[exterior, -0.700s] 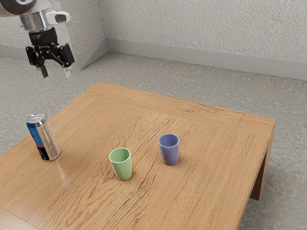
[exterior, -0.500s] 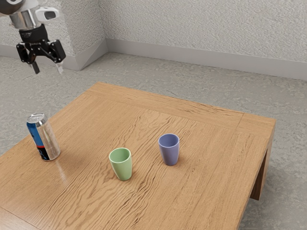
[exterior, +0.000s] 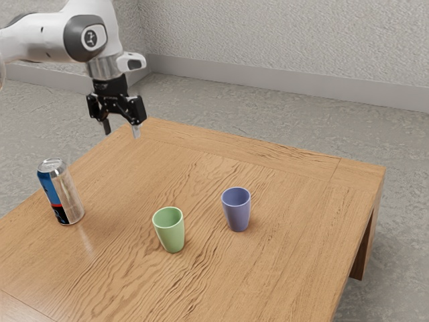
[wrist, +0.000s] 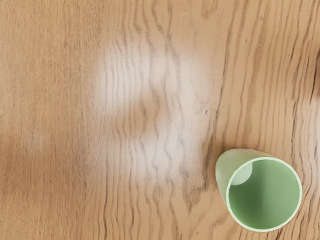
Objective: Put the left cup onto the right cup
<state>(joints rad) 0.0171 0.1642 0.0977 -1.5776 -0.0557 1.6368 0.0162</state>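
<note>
The gripper (exterior: 121, 129) hangs empty above the far edge of the table (exterior: 281, 174), its two black fingers spread apart with nothing between them. The green cup (exterior: 169, 229), the one to be lifted, stands upright on the wood nearer the camera, well apart from the gripper and below it, toward the exterior view's right. Its long axis is vertical and its mouth faces up, so a reach from above would probably suit it. In the wrist view the same green cup (wrist: 260, 192) sits off to one side of the hand rather than under it, with bare table (wrist: 100, 125) beneath. The purple cup (exterior: 236, 208), the target, stands upright near the green one, on its right in the exterior view, not touching it. A can (exterior: 60, 191) stands apart near the table's left edge, with a blue and red label whose writing cannot be read. Both cups are plain.
</note>
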